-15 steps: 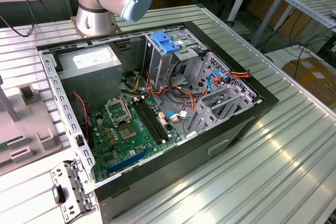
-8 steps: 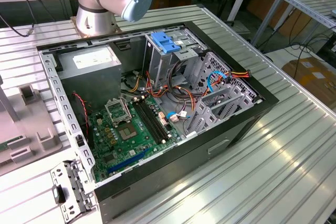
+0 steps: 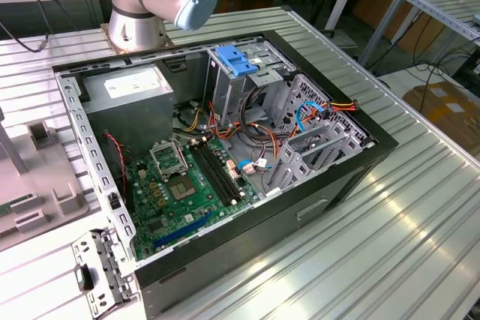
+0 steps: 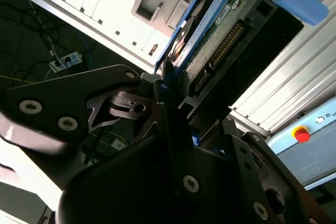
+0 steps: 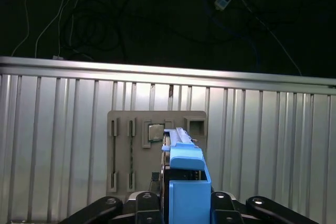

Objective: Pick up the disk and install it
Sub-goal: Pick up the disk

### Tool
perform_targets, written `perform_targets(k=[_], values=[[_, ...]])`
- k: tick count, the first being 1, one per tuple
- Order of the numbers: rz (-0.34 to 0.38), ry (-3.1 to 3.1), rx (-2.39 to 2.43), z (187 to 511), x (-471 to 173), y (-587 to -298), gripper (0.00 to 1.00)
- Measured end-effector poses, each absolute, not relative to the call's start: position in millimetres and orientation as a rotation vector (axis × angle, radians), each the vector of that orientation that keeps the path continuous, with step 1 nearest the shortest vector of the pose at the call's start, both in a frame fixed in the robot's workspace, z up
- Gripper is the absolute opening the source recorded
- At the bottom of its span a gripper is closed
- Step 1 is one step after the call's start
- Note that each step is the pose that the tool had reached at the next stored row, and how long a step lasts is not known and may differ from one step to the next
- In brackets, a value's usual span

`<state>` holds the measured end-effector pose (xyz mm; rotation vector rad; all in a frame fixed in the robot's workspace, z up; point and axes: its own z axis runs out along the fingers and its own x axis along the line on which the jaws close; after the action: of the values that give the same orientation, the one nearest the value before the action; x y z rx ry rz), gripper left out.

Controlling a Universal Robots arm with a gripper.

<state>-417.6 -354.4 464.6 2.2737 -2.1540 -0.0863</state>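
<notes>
The black gripper (image 5: 184,207) has its jaws closed on the flat black disk with bright blue plastic rails (image 5: 186,182) — it hangs above the ribbed metal table (image 5: 52,129), near a grey slotted tray (image 5: 123,140). The open black computer case (image 3: 300,219) contains a green motherboard (image 3: 176,185) and a grey metal box (image 3: 127,103).

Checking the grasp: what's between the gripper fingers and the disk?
Nothing: in the second wrist view the fingers press straight onto the disk.

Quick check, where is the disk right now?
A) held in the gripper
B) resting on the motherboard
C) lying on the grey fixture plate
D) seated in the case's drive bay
A: in the first wrist view the gripper is shut on the blue-railed disk.
</notes>
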Motion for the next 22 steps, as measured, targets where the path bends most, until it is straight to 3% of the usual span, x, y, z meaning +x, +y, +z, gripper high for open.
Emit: perform_targets(k=[22], values=[[-0.086, -2.154, 2.274, 465, -418, -374, 0.37]])
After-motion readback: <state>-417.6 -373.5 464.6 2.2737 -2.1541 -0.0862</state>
